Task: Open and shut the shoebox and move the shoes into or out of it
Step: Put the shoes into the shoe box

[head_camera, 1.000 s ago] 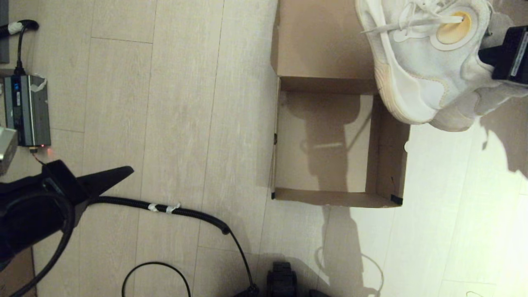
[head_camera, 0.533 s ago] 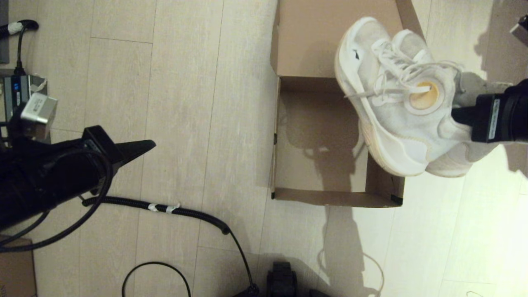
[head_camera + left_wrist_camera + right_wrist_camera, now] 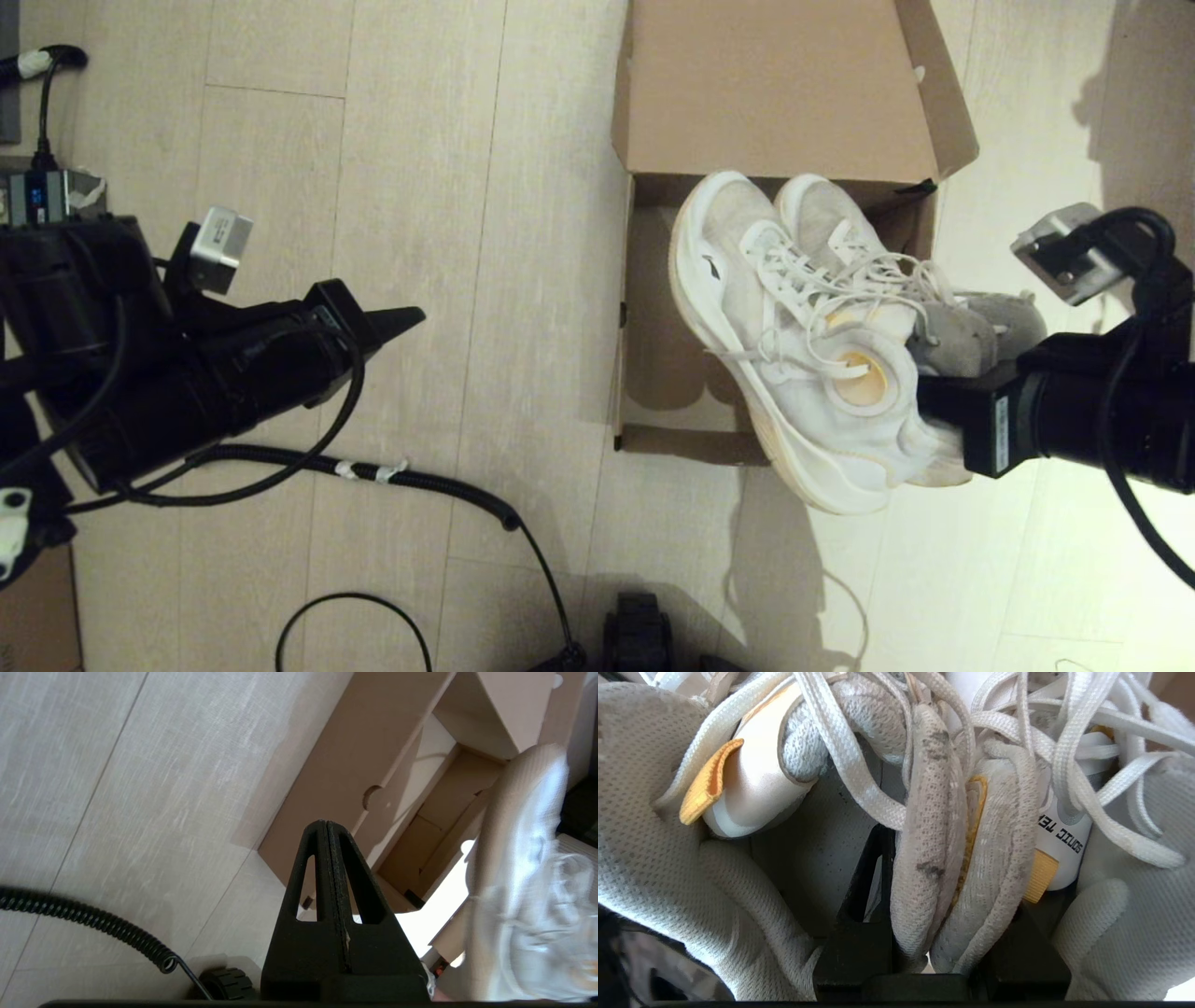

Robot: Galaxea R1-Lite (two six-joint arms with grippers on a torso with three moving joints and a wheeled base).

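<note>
The brown shoebox (image 3: 653, 392) stands open on the floor, its lid (image 3: 775, 84) folded back on the far side. Both white sneakers (image 3: 803, 345) hang together, tilted, over the box's right half, with toes over the inside and heels past its near wall. My right gripper (image 3: 934, 401) is shut on them. In the right wrist view it (image 3: 943, 896) pinches the two inner collars of the shoes (image 3: 934, 826) together. My left gripper (image 3: 411, 317) hovers shut and empty over the floor left of the box. Its wrist view shows the gripper (image 3: 326, 826), the shoebox (image 3: 336, 779) and the shoes (image 3: 518, 882).
A grey power unit (image 3: 47, 201) sits at the far left. A black corrugated cable (image 3: 420, 481) crosses the floor in front of the box, with a thin cable loop (image 3: 355, 607) nearer me. A black part (image 3: 639, 635) of my base shows at the near edge.
My right gripper has carried the shoes down and leftward, from high at the far right to over the box. My left gripper has moved right, closer to the box, still shut.
</note>
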